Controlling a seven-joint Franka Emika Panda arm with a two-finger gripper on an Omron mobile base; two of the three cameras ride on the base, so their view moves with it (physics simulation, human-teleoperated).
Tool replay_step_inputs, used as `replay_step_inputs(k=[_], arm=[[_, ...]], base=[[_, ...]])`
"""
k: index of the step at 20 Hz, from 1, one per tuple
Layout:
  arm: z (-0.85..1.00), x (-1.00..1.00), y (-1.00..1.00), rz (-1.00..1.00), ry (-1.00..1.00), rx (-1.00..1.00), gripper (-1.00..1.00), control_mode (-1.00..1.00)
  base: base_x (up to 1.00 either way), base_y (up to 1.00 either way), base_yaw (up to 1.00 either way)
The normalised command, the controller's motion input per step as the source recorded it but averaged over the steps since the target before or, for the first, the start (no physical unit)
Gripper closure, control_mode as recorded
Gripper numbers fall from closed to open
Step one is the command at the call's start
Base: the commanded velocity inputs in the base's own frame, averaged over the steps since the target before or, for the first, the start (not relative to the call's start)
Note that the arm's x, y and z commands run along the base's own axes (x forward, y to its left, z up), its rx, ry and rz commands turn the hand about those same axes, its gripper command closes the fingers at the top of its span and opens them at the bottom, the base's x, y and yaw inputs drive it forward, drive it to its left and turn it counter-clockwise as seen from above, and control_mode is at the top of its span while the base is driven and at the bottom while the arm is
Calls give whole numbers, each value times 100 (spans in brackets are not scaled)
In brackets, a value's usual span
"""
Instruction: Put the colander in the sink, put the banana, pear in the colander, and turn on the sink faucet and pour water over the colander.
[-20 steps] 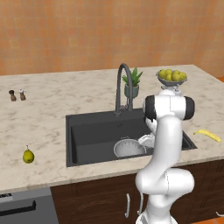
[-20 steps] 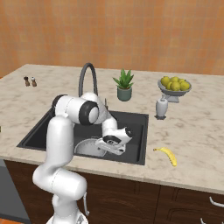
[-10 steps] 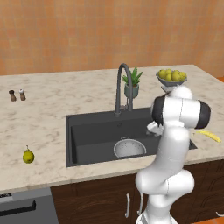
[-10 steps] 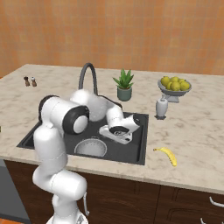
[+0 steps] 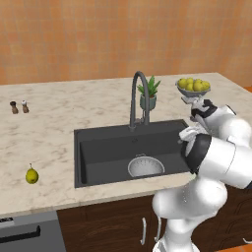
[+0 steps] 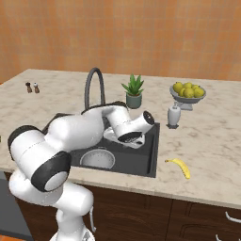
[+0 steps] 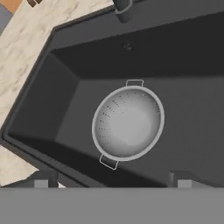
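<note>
White arm bent low and forward, gripper (image 7: pixel 109 180) downward, jaws wide apart.

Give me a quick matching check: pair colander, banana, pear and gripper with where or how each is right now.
Things:
1. silver perforated metal colander
2. curved yellow banana
3. small yellow-green pear
4. two-finger gripper

Places or states:
A. on the counter left of the sink
B. open, above the basin
C. on the dark charcoal sink floor, empty
D. on the counter right of the sink

Pairs: 1-C, 2-D, 3-A, 4-B
</note>
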Motion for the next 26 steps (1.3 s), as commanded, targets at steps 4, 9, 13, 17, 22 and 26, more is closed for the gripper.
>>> replay_step_inputs(k=[4, 9, 13, 17, 22, 26], arm=[[83, -54, 44, -6, -16, -16, -100, -100], [82, -35, 68, -10, -8, -12, -100, -100], [94, -15, 68, -6, 3, -5, -100, -100], [81, -33, 65, 0, 18, -2, -100, -100], [46, -33, 94, 0, 14, -13, -100, -100], [14, 7, 100, 0, 16, -25, -100, -100]], base=[[0, 0, 0], [0, 0, 0], [0, 0, 0], [0, 0, 0], [0, 0, 0], [0, 0, 0]])
